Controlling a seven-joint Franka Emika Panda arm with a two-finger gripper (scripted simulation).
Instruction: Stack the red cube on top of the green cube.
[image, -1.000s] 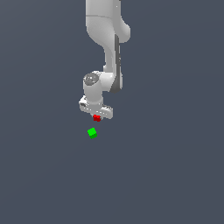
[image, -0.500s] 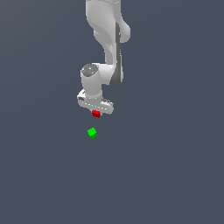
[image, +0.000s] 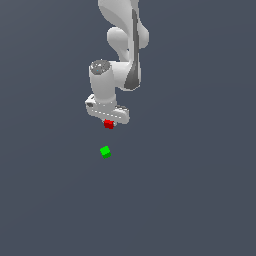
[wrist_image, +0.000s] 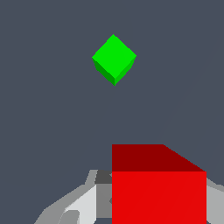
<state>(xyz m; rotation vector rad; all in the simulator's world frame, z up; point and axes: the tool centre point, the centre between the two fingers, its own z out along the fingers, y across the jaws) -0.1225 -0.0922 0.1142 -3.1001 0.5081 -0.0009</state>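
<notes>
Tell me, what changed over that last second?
The gripper, shut on the red cube, rose in the exterior view, lifting the cube farther from the green cube. The grip held throughout. The green cube stayed where it was, alone on the floor.

Not a real room at all, just a bare simulator scene: flat dark grey-blue everywhere, no walls, furniture or texture. The white arm (image: 120, 60) looks smooth and rendered, and the red cube (image: 108, 124) and green cube (image: 105, 151) are flat-shaded plain blocks.
</notes>
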